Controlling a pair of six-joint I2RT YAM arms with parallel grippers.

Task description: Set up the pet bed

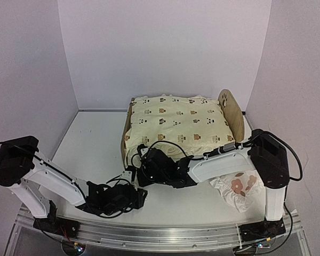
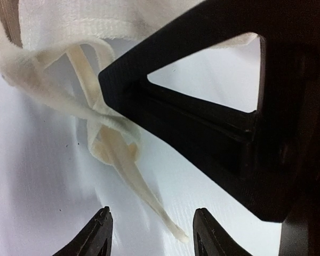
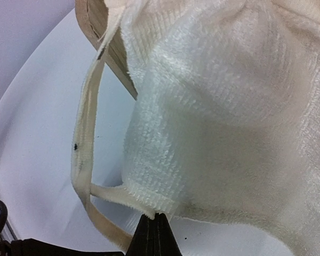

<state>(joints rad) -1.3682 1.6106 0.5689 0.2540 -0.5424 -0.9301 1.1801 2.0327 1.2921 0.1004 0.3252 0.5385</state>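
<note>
1. Pet bed point(image 1: 232, 113): light-wood frame, standing on the table point(image 1: 96, 144) at the centre of the top view, toward the back wall. Rounded headboard with paw cutout at the right end, low footboard at the left end.
2. Cushion point(image 1: 176, 124): cream, printed with small animals. Lies in the frame and covers the base; lower left corner bulges past the wood edge.
3. Tie strings point(image 2: 114, 144): cream strips running from that cushion corner, crossing one another and trailing on the table. One loose end reaches the bottom of the left wrist view.
4. Pillow point(image 1: 239, 188): white, ruffled, with red-brown flowers. Lies on the table at lower right of the top view, partly under the right arm.
5. Right gripper point(image 3: 157, 229): jaws closed tight, tips at the crossed tie strings, off the cushion's hem. Cannot tell whether any fabric is pinched.
6. Left gripper point(image 2: 153, 234): low over the table, just below the bed's lower left corner in the top view. Jaws partly open, gripping nothing; the loose string end lies on the table between the tips.
</note>
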